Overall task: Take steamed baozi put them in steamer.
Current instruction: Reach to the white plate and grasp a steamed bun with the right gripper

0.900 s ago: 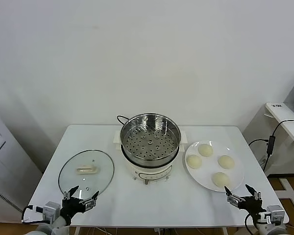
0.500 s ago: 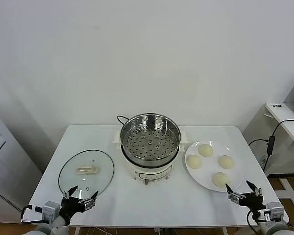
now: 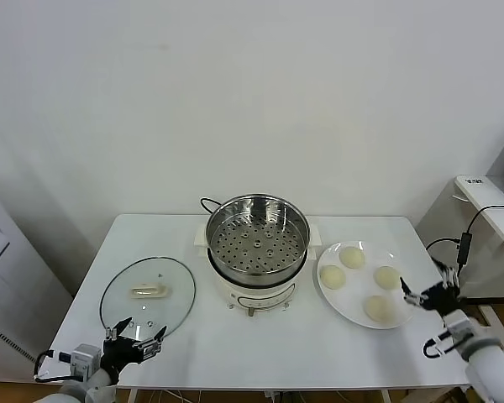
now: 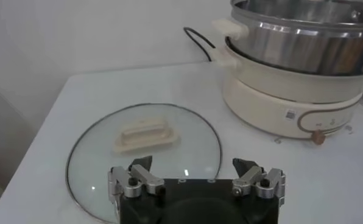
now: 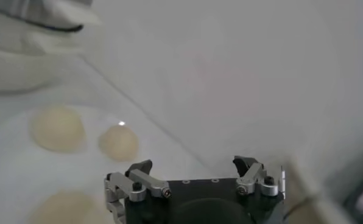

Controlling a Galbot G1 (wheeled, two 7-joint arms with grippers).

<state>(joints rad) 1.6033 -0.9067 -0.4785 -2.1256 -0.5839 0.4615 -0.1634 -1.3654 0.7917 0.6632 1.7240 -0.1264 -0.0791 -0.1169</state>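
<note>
Several cream-white steamed baozi lie on a white plate right of the steamer. The steamer is a shiny steel basket with a perforated floor, and nothing lies in it. It sits on a white cooker base. My right gripper hovers open just off the plate's right rim, beside the right baozi. In the right wrist view its jaws hold nothing, with baozi beyond them. My left gripper is open at the table's front left, over the near edge of the glass lid.
The glass lid with a cream handle lies flat left of the steamer. A black cord runs behind the cooker. A white cabinet stands left of the table and a second table at the right.
My right gripper has risen from the front right corner and moved back to the plate's right side. The left gripper has stayed put.
</note>
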